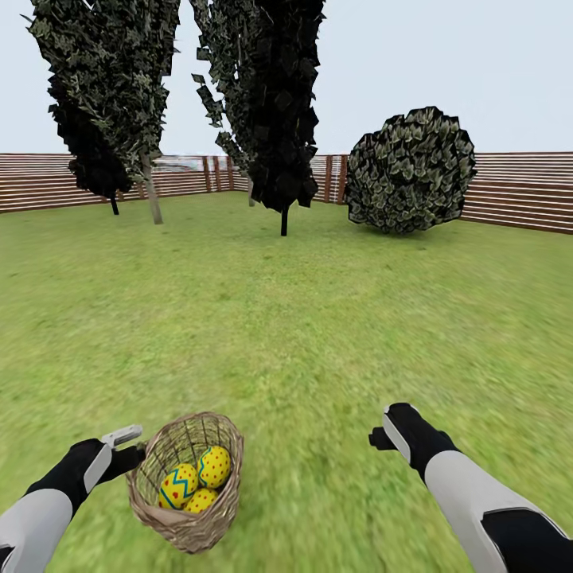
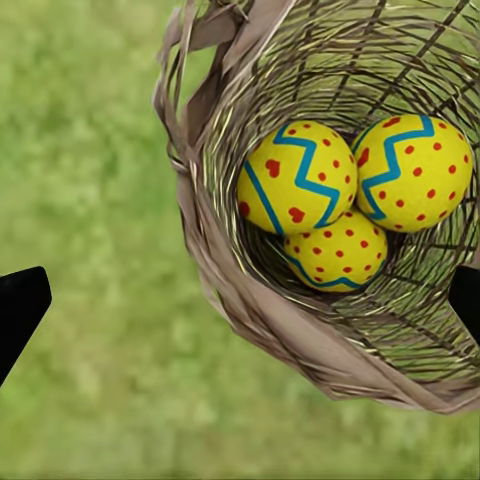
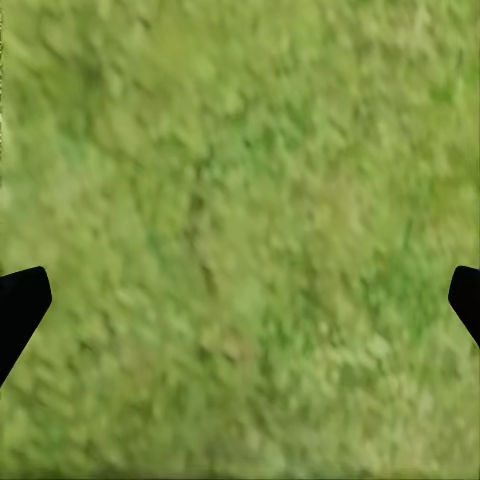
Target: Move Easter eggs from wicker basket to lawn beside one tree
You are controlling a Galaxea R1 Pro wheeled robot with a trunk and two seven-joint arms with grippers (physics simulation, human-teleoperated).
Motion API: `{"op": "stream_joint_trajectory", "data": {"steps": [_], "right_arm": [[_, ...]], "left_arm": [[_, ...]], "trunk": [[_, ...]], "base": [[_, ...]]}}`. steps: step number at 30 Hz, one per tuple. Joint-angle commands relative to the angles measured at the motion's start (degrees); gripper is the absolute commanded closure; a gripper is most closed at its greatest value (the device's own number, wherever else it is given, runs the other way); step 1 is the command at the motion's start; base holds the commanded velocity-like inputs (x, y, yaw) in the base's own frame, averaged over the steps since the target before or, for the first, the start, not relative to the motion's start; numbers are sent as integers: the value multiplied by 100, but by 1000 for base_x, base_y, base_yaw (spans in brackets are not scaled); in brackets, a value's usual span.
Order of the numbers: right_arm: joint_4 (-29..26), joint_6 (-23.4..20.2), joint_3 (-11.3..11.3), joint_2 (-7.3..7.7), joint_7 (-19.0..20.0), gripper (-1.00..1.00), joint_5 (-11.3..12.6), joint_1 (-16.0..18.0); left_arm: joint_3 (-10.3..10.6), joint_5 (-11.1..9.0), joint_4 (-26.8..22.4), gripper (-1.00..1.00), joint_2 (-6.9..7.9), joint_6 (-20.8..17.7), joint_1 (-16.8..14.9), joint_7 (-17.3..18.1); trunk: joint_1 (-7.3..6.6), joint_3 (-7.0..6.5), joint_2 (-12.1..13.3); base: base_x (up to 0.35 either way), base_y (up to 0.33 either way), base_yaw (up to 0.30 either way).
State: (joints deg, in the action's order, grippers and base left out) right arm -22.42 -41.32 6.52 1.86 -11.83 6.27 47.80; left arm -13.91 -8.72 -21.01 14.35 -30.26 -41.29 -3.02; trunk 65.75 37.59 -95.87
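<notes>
3 Easter eggs (image 2: 340, 200) in wicker basket (image 1: 188, 482) on lawn (image 1: 318, 318). L gripper (image 2: 240, 300) wide open, empty, beside basket rim. R gripper (image 3: 240, 300) wide open, empty, over grass.

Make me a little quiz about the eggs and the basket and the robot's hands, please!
1. How many eggs lie in the basket?
2. True or false: the left gripper is closed on an egg.
3. Which is nearer the basket? A) left gripper B) right gripper C) the round bush

Key:
1. Three, all inside, touching each other.
2. False. Its fingertips stand wide apart at the edges of the left wrist view, holding nothing.
3. A. In the head view it sits right beside the rim, while the right gripper hangs over bare lawn.
</notes>
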Motion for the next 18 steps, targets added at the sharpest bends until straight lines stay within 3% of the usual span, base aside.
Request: {"op": "stream_joint_trajectory", "data": {"steps": [1,18], "right_arm": [[-8,-25,42,3,-39,-100,60,3],[-8,-19,42,1,-39,-100,63,5]], "left_arm": [[-15,-60,-10,-100,-2,-31,-2,-32],[-15,-68,-12,-100,-2,-30,-2,-36]], "trunk": [[22,24,-44],[396,329,-726]], "base": [[0,0,0],[0,0,0]]}}
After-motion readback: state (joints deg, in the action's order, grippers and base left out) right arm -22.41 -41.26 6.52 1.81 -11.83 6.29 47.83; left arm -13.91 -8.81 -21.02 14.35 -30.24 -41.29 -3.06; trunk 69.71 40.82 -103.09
